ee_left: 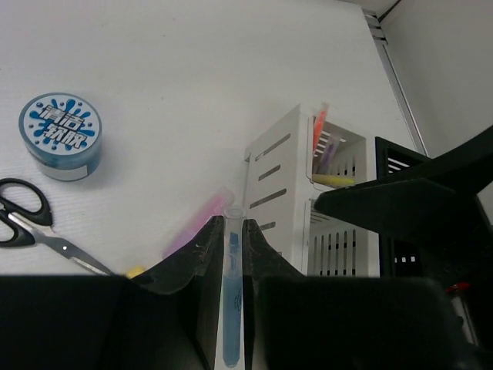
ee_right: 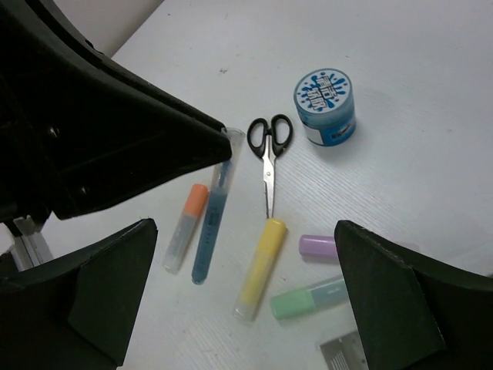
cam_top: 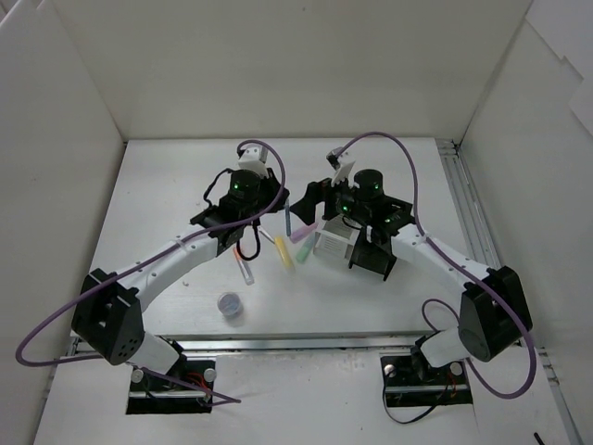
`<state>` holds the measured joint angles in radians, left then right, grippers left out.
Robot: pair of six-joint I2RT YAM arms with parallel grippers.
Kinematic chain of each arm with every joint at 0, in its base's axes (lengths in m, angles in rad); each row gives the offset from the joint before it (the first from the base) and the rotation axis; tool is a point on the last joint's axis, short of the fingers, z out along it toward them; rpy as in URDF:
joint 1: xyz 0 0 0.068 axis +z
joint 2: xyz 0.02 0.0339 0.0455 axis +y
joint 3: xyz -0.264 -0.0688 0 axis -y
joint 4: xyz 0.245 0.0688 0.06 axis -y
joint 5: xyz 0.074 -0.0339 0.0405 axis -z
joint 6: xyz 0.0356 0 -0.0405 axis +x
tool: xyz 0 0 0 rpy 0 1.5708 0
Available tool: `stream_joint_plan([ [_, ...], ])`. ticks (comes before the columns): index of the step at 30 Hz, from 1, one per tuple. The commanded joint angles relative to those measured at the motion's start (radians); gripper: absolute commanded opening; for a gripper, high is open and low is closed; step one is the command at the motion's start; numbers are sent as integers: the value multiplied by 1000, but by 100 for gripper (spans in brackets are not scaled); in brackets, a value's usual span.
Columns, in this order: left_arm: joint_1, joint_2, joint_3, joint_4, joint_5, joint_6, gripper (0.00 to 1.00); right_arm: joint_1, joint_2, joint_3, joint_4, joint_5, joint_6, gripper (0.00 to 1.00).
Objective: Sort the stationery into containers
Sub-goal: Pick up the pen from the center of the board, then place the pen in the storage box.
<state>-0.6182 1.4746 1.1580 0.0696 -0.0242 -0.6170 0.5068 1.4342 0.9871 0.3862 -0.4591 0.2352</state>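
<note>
My left gripper [ee_left: 231,231] is shut on a blue marker [ee_left: 231,301], which pokes out past the fingertips; it also shows in the top view [cam_top: 287,221] and the right wrist view [ee_right: 210,220]. My right gripper [ee_right: 254,301] is open and empty above loose markers: orange [ee_right: 185,226], yellow [ee_right: 260,266], purple [ee_right: 320,247] and green [ee_right: 312,299]. The black-handled scissors [ee_right: 268,150] and the blue tin [ee_right: 325,106] lie beyond them. The white organizer [ee_left: 300,200] holds orange, purple and yellow pens. The black holder [ee_left: 400,158] stands to its right. The blue tin [cam_top: 231,304] sits near the front.
White walls enclose the table [cam_top: 167,204] on three sides. A metal rail [cam_top: 463,195] runs along the right edge. Both arms crowd the middle around the organizer [cam_top: 334,243], with purple cables looping above them.
</note>
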Motion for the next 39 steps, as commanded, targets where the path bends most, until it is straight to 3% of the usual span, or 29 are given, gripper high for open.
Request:
stream_joint_plan([
  [1,-11,-62,8,148,61,33,0,33,21,67,160,-32,65,97],
  [9,-29,-80,-7,185,82,45,0,55,106,125,145,-53,61,80],
  [10,-29,-82,-11,194,83,49,0,58,112,143,137,-53,61,75],
  [11,-38,-85,-12,196,78,53,0,59,124,150,138,-55,64,59],
  [13,-38,-92,-17,193,67,57,0,62,127,153,141,-49,67,45],
  [14,-38,-97,-20,191,67,60,0,65,127,154,141,-40,59,31],
  [18,-38,-109,-21,191,84,83,0,75,117,148,146,-35,32,14],
  [21,-38,-117,-1,158,119,114,23,82,108,143,154,-43,9,5],
  [24,-38,-134,-1,134,159,131,80,79,83,130,155,11,-26,0],
  [27,-38,-160,-9,113,165,135,99,67,57,114,157,69,-77,0],
  [34,11,-261,-30,-5,152,143,100,-51,8,78,184,171,-175,0],
  [39,78,-359,-112,-65,29,125,100,-140,0,22,287,240,-283,0],
])
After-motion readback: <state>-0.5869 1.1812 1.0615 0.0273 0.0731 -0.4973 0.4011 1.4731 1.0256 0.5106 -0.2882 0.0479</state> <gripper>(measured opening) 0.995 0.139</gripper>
